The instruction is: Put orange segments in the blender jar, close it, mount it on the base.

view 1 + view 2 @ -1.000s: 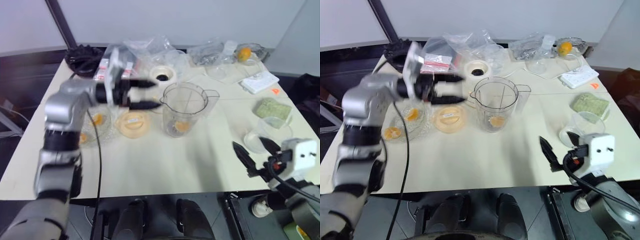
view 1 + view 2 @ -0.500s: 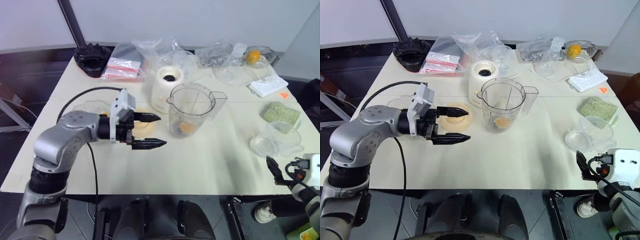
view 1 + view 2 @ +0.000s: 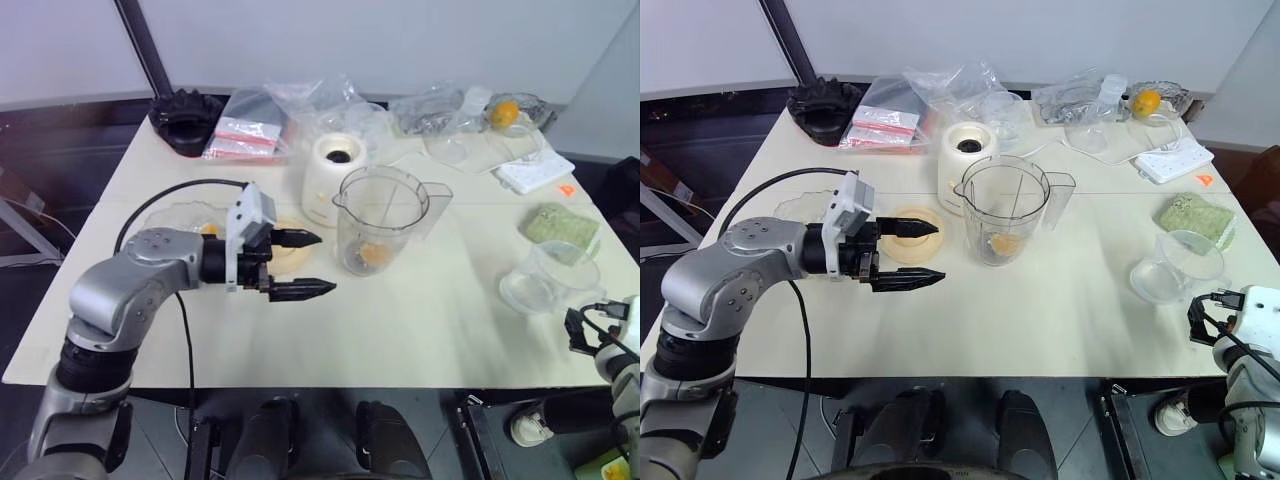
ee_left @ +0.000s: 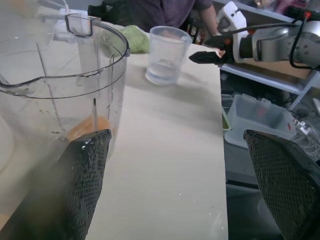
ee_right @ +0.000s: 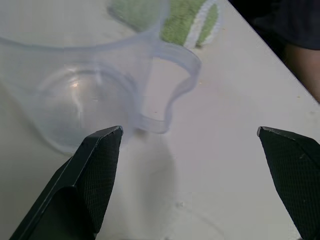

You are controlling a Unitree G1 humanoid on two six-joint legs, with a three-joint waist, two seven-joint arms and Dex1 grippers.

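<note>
left gripper: the left gripper (image 3: 302,264), left of centre, stands wide and empty, its tips toward the blender jar (image 3: 383,219).
orange segments: one orange segment (image 3: 372,254) lies in the jar's bottom; another (image 3: 209,230) sits on a clear dish at middle left.
base: the base (image 3: 333,177) stands just behind the jar.
right gripper: the right gripper (image 5: 195,160), lower right, spread wide, empty, by a clear cup (image 3: 1178,264).
step: loading, I judge; next, grasp the clear cup by its handle.
writing: none legible.

Blender jar (image 3: 1004,215): clear, upright, lidless, just before cream base (image 3: 968,152); orange segment (image 3: 1005,243) lying inside at bottom.
</note>
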